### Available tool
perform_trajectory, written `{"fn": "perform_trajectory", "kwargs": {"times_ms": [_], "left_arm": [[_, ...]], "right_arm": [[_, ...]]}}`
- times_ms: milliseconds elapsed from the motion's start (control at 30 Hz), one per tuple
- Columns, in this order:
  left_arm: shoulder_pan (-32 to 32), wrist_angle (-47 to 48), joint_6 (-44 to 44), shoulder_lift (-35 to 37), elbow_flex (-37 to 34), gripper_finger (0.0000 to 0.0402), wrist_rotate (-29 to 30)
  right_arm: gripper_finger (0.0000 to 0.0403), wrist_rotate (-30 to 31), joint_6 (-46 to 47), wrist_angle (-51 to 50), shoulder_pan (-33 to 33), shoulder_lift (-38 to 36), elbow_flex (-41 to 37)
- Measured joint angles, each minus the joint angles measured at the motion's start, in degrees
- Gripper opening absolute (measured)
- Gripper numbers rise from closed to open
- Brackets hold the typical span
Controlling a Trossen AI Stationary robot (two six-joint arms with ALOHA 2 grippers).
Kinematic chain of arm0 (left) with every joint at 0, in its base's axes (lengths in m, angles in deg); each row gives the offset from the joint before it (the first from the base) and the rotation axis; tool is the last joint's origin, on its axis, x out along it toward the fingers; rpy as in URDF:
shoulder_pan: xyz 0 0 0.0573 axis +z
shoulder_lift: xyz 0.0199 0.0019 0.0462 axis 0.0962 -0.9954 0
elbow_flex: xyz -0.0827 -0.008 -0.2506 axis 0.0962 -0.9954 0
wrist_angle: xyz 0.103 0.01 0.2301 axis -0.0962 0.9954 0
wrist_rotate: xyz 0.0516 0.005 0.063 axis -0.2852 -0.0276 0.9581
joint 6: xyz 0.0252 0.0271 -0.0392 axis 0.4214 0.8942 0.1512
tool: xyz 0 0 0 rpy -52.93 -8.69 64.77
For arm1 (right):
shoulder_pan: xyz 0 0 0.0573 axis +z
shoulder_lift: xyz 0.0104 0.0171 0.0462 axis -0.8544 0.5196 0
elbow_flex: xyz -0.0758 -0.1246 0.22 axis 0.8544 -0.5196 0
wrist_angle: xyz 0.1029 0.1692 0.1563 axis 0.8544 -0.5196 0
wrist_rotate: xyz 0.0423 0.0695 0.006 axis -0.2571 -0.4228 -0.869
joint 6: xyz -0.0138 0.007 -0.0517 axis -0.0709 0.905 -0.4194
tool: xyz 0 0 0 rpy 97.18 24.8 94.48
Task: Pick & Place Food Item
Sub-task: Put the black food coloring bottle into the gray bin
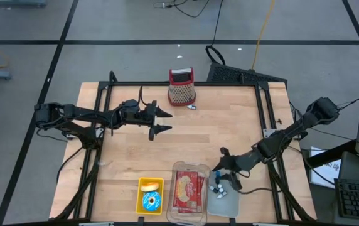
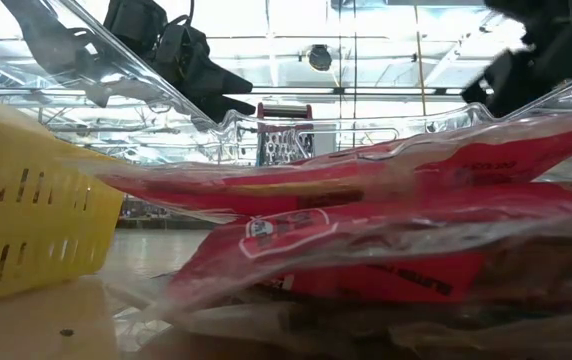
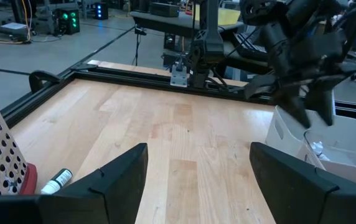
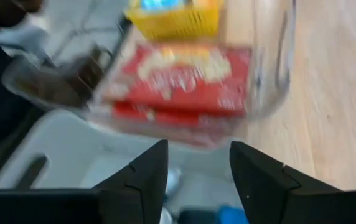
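Red snack packs (image 1: 189, 188) lie in a clear container (image 1: 199, 168) near the table's front edge; the right wrist view shows them too (image 4: 184, 81). To their left stands a yellow basket (image 1: 140, 202) with a blue-iced donut (image 1: 150, 201). On the container's right side a white tray (image 1: 226, 204) holds small bottles (image 1: 218, 188). My right gripper (image 1: 222, 171) hangs just above this tray, open, with nothing between its fingers (image 4: 196, 162). My left gripper (image 1: 159, 120) waits open over the table's middle left, level and clear of the wood (image 3: 196, 162).
A red-topped metal grater (image 1: 181, 88) stands at the table's far edge, with a small bottle (image 1: 192, 107) lying beside it. Black frame rails (image 1: 267, 113) run along the table's sides. Bare wood (image 1: 217, 132) lies between the two arms.
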Motion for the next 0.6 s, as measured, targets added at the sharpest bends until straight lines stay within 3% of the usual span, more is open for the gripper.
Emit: {"fn": "perform_trajectory", "kwargs": {"times_ms": [267,400,600], "left_arm": [[-0.10,-0.01,-1.31,0.00,0.00,0.0284,0.01],[-0.38,0.01,-1.34,0.00,0.00,0.0290,0.00],[-0.80,0.01,-1.36,0.00,0.00,0.0286,0.00]], "right_arm": [[0.0170,0.48,-17.68,14.18,-3.35,-5.25,0.00],[0.0164,5.08,-25.48,17.96,-7.41,-8.19,0.04],[0.0160,7.58,-25.73,17.16,-18.69,-8.87,0.04]]}}
